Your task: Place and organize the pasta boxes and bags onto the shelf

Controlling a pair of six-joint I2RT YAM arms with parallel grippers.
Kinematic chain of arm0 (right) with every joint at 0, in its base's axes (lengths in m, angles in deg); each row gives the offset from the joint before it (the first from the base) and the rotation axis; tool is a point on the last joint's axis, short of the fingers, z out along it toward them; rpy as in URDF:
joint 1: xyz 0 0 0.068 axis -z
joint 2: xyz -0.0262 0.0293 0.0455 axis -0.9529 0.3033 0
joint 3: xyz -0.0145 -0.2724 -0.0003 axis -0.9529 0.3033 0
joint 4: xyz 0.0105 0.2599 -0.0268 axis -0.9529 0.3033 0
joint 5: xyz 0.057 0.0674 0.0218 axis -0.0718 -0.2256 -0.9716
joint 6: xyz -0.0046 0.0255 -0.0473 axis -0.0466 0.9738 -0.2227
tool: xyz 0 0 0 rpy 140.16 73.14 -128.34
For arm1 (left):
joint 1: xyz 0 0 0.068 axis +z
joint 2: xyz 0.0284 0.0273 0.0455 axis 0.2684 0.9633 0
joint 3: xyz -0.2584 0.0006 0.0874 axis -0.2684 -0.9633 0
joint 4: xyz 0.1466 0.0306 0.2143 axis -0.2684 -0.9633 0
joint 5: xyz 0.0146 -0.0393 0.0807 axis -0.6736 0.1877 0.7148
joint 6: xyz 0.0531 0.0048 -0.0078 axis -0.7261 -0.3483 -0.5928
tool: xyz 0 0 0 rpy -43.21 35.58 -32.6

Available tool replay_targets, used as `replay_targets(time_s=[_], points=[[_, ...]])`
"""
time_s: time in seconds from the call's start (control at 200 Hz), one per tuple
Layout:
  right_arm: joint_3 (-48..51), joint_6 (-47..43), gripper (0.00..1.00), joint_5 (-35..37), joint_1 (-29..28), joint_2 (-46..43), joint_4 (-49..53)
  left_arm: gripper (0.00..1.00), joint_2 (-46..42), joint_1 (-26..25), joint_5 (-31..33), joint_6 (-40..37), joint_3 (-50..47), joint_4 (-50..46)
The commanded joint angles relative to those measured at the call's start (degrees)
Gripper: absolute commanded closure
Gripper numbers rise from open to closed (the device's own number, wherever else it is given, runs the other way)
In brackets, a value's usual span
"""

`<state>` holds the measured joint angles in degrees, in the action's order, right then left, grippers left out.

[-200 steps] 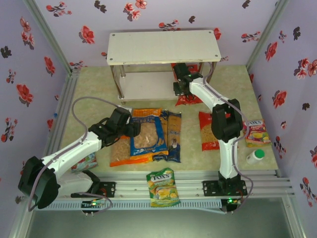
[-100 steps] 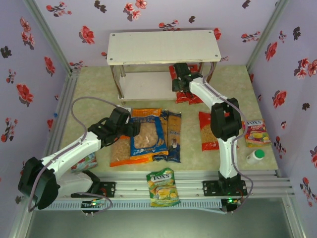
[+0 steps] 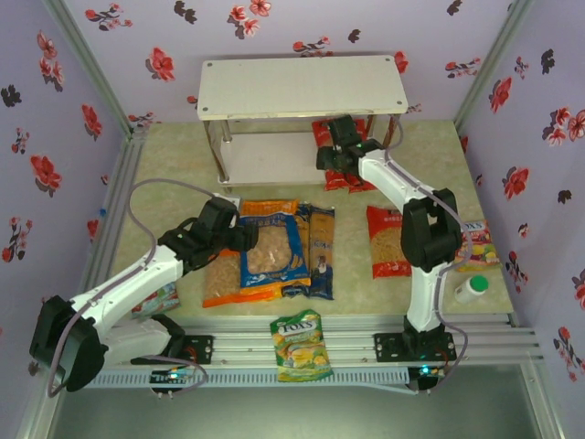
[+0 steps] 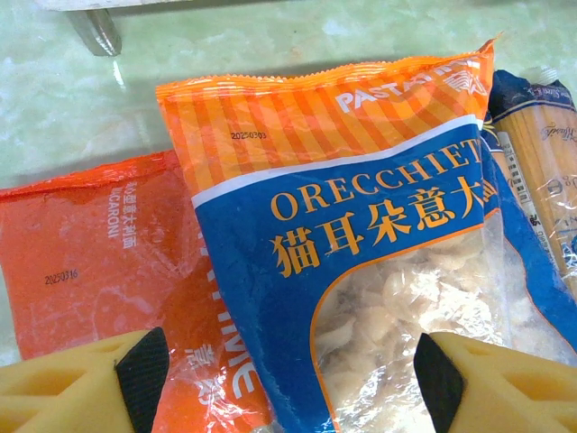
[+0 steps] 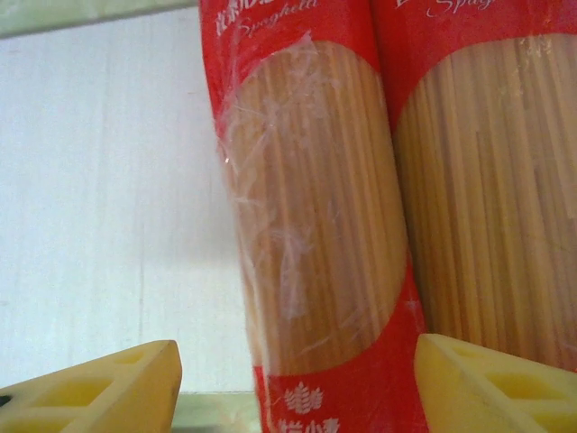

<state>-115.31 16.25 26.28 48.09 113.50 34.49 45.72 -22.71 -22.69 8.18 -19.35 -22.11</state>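
Right gripper (image 5: 297, 383), fingers wide, hangs over two red pasta boxes (image 5: 311, 207) apparently resting partly on the shelf's lower board (image 5: 99, 198); left gripper (image 4: 288, 379), equally wide, over the blue-and-orange bag (image 4: 379, 234)

Glossy plastic bags (image 4: 379, 262) (crinkled)

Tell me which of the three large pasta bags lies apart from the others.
The red bag, alone on the right; the orange bag and the blue-and-orange bag overlap on the left.
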Motion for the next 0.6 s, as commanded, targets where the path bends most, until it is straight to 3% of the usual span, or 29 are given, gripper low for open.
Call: replay_targets(time_s=[0.0, 0.595], points=[[1.5, 2.8, 0.32, -2.4, 0.2, -1.1, -1.1, 0.24, -0.9, 0.4, -0.1, -0.2, -0.7, -0.9], [2.9, 4.7, 0.33, -6.4, -0.5, 0.7, -0.6, 0.24, -2.5, 0.4, -0.5, -0.2, -1.2, -1.6]])
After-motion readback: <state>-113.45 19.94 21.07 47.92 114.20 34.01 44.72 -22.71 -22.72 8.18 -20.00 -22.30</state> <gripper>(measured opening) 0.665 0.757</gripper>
